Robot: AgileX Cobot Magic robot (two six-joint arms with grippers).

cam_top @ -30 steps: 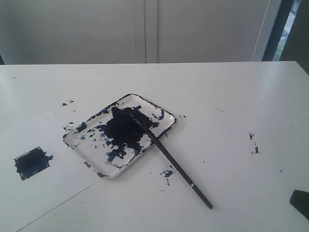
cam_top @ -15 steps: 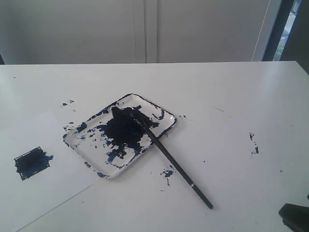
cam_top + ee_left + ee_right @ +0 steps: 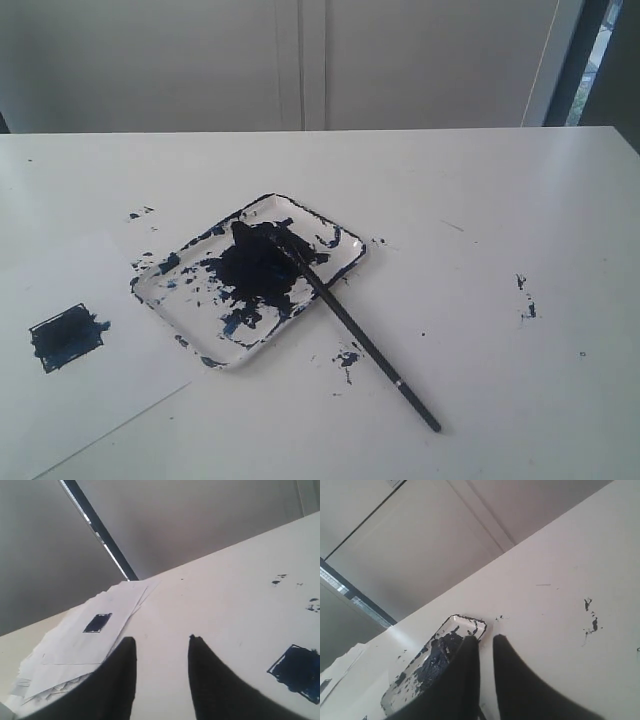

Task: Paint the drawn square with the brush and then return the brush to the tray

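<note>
Square painted, brush laid down; neither arm shows in the exterior view. The left fingers [image 3: 200, 665] stand wide apart, and the right fingers [image 3: 467, 660] are parted by only a narrow gap. Neither pair holds anything.

The square [image 3: 296, 672], filled with rough blue-black paint, lies on a paper sheet [image 3: 110, 390] beyond the left fingers, off to one side of their tips and apart from them. The tray [image 3: 465, 618] lies ahead of the right fingers, past their tips.

The brush [image 3: 350, 325] is gripped by neither pair. Its bristles rest in the tray and its handle slants out over the rim onto the surface [image 3: 480, 200], so the task looks all but done.

Handling, as judged: the brush is light, stiff and thin, with a round handle apt to roll. Its head is wet and will smear. The best hold is the bare handle around the silvery band [image 3: 397, 379], on the part outside the tray.

Contents: the shallow tray carries a pool of blue-black paint [image 3: 255, 268], with smears toward its rim, plus the brush head. Small splatters [image 3: 525, 297] mark the surface nearby.
</note>
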